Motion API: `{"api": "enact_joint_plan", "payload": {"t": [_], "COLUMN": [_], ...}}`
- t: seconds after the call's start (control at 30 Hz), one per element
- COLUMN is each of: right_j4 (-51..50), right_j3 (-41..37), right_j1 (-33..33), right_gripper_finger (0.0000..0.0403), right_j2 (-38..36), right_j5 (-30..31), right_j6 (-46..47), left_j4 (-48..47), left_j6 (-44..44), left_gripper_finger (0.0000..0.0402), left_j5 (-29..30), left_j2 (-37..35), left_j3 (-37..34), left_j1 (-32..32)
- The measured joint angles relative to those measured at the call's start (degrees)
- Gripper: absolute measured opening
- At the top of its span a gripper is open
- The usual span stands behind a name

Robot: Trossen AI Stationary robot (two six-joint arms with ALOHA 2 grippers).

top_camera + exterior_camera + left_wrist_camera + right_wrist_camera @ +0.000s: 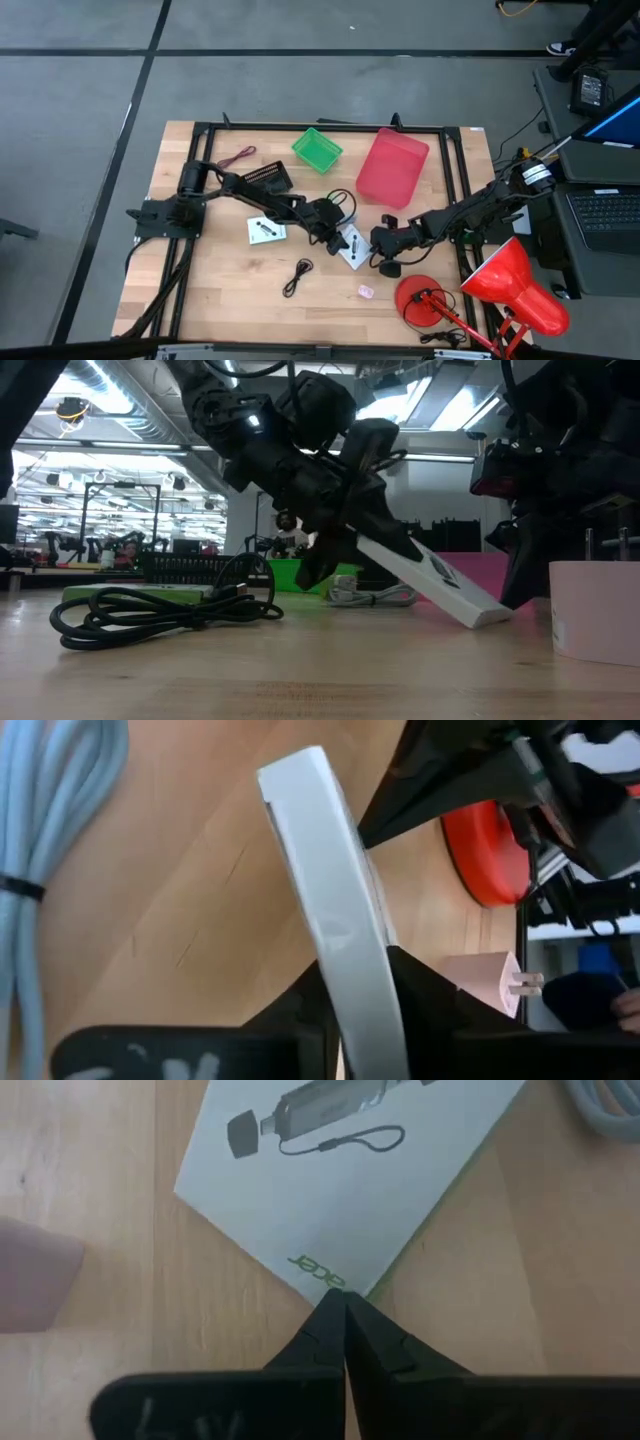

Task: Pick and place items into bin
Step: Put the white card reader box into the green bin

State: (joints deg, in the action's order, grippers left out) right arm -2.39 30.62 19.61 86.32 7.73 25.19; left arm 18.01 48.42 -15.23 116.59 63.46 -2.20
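A white card box [353,246] printed with a black dongle [340,1190] sits mid-table. My left gripper [328,222] is shut on it. My right gripper [380,243] is shut, its tips [345,1302] at the box's near corner. A second white card [266,230] lies flat to the left. A black cable [297,275] and a pink piece [365,291] lie nearer the front edge. The red cable [237,157] lies far left. My left gripper [365,975] pinches the white box [330,870] across its thin thickness, one finger [310,1010] on each flat face. It comes slanting down from the table's left. The box is tilted, its upper end in the fingers and its lower edge [480,615] on the table. My right gripper's shut fingertips meet the box's corner [335,1285] by the green lettering; whether they touch it, I cannot tell.
A green bin [317,149] and a red bin [392,166] stand at the far side. The red desk lamp [515,285] and its round base [420,300] crowd the right front corner. A pale coiled cable [40,870] lies beside the box.
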Motion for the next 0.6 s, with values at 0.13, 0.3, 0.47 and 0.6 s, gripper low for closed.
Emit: {"api": "enact_joint_plan", "payload": {"t": [0.13,0.3,0.47,0.6], "right_j4": [-1.39,-5.73,-9.42,-11.18], "right_j3": [1.37,3.82,5.48,6.16], "right_j1": [0.09,0.57,0.59,0.59], "right_gripper_finger": [0.0000,0.0000,0.0000,0.0000], "right_j2": [-0.46,-3.02,-5.93,-9.15], "right_j5": [-0.07,0.39,3.41,6.75], "right_j6": [-0.73,-3.02,-3.25,-3.65], "left_j4": [-2.75,-8.90,-15.44,-20.11], "left_j6": [-3.76,-9.48,-14.42,-18.26], "left_gripper_finger": [0.0051,0.0048,0.0047,0.0047], "left_j5": [-0.06,2.81,6.10,6.83], "left_j2": [-2.08,-5.90,-10.92,-15.40], "left_j3": [-0.12,-0.14,-0.20,-0.17], "left_j1": [0.60,0.81,0.86,1.78]}}
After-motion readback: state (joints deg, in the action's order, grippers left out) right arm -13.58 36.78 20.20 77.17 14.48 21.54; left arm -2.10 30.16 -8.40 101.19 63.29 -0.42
